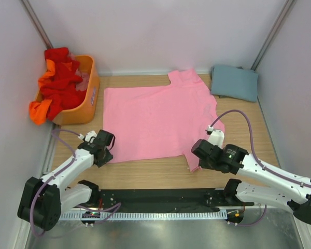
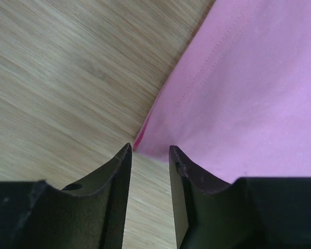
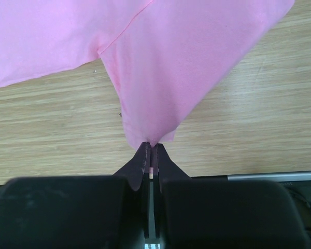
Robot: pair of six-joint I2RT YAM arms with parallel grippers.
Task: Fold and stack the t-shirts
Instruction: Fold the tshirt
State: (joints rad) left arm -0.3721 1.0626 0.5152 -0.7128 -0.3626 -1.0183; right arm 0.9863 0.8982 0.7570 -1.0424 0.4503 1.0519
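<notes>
I'm seeing a plain light pink t-shirt (image 1: 155,119), a grey-blue t-shirt (image 1: 235,83), red t-shirts (image 1: 59,83), an orange t-shirt (image 1: 37,111), an orange basket (image 1: 90,98), and a pale wood-grain bench (image 1: 160,168).

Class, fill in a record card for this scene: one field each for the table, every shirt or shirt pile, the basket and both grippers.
table: wooden
pink t-shirt: spread flat, mid-table
grey-blue t-shirt: folded, far right corner
orange basket: far left, holds red and orange shirts
left gripper: open, at pink t-shirt's near left corner
right gripper: shut on pink t-shirt's near sleeve tip
</notes>
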